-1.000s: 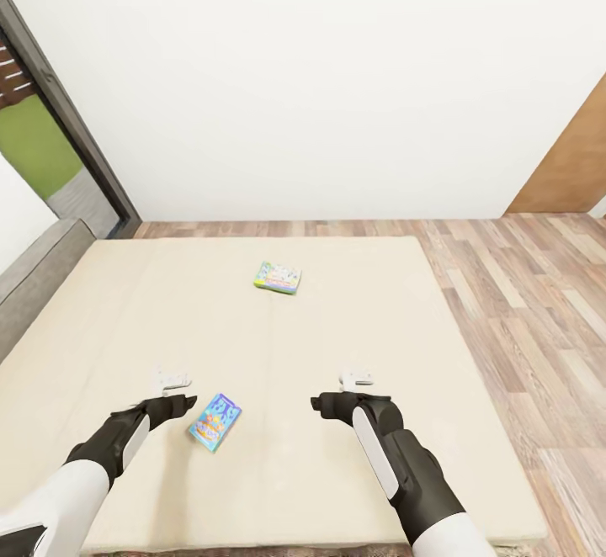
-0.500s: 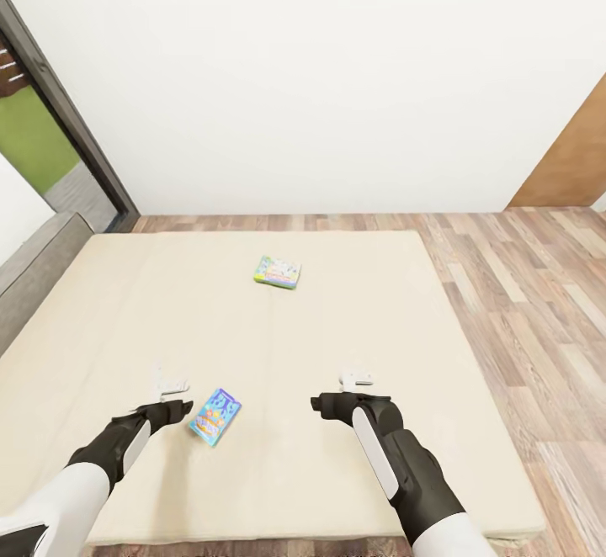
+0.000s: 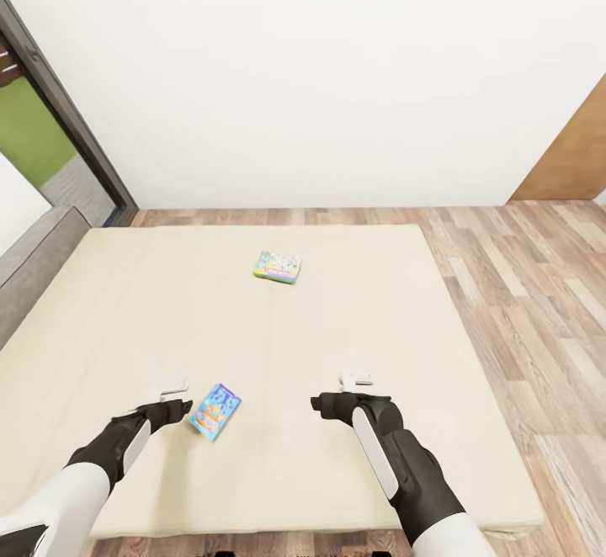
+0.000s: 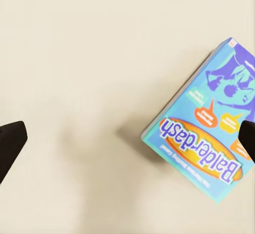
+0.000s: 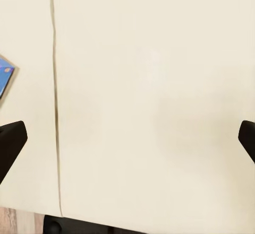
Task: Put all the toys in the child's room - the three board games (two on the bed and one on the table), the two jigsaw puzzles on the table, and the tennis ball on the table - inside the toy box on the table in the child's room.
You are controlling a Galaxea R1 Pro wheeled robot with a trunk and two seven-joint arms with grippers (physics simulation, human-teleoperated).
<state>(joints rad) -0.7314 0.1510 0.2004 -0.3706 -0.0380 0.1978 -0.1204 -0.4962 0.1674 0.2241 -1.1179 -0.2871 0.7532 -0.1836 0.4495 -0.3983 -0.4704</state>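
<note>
On the bed (image 3: 337, 330), the left pincer (image 3: 172, 389) hovers wide beside the blue game (image 3: 215, 411), seemingly lining up a grasp; right pincer (image 3: 356, 379) idles wide.

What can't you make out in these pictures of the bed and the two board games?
- Far board game, head view: too small to read its title.
- Blue Balderdash game, left wrist view: its corner is cut off by the picture's edge and partly covered by a dark fingertip.
- Same game in the right wrist view: a sliver at the edge.
- Bed: left side cut off in the head view.
</note>
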